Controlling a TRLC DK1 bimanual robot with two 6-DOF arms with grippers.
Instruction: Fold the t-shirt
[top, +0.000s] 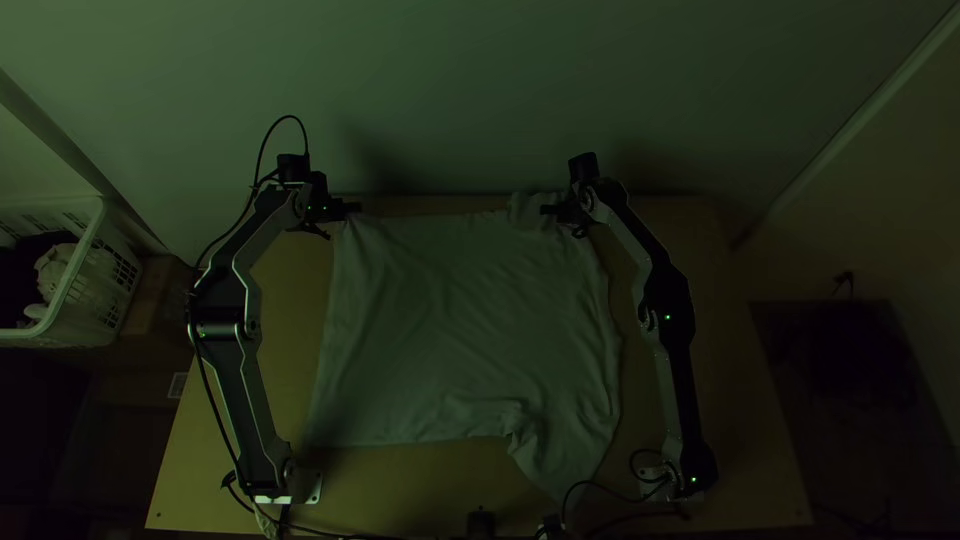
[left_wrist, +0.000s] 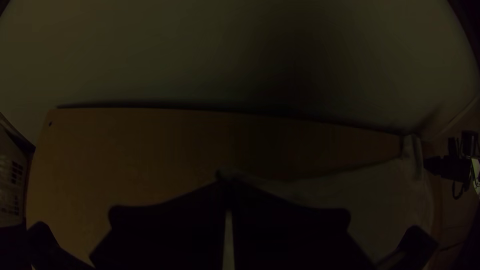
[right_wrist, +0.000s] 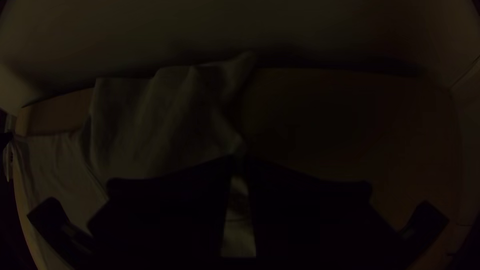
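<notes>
The t-shirt (top: 460, 320) lies mostly spread on the table (top: 738, 420), likely light, soft and liable to sag mid-span. Left gripper (top: 354, 209) and right gripper (top: 548, 210) pinch its far-left and far-right corners, sensible holds for folding.

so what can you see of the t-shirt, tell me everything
The t-shirt is pale, plain-looking soft cloth, spread mostly flat with shallow wrinkles across the table. Its far right corner is bunched; at the near right, past a creased notch, a narrowing part trails toward the table's near edge. The left end effector pinches its far left corner, the right end effector the bunched far right part.
</notes>
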